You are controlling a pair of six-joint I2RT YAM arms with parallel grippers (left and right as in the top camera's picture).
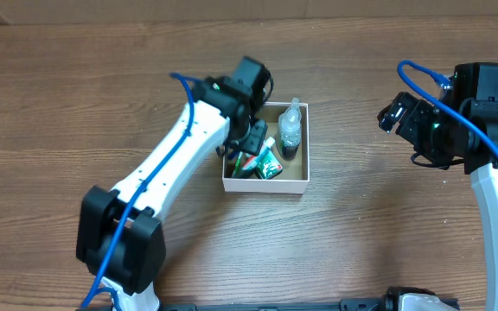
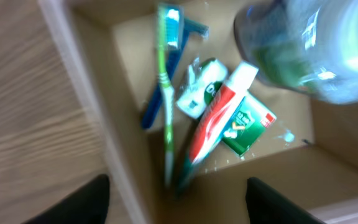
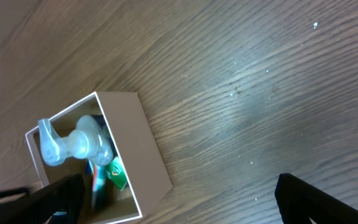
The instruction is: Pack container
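Left claw (image 2: pixel 178 183), fingers apart and empty, hovers just above the container (image 1: pixel 264 184), toothpaste (image 2: pixel 219 118) and toothbrush (image 2: pixel 166 81) directly beneath: apparently the release step. Right claw (image 3: pixel 180 180), likewise apart, hangs well aside over the tabletop (image 3: pixel 260 74). Next move: rise clear of the spray bottle (image 1: pixel 291 130).

The square, shallow cardboard box with white outer walls (image 1: pixel 264 185) sits on the brown wood-grain table (image 1: pixel 76 78). In the box's far right corner is a clear plastic spray bottle (image 1: pixel 291 128), its nozzle toward the far wall. A green packet (image 1: pixel 271 164) lies near the middle of the box's near wall, with a red and white tube (image 1: pixel 251 161) just left of it. The black left gripper (image 1: pixel 249 140), on a white arm with a blue cable, hangs over the box's left half. The black right gripper (image 1: pixel 393 115) hovers well to the right of the box, over bare wood.
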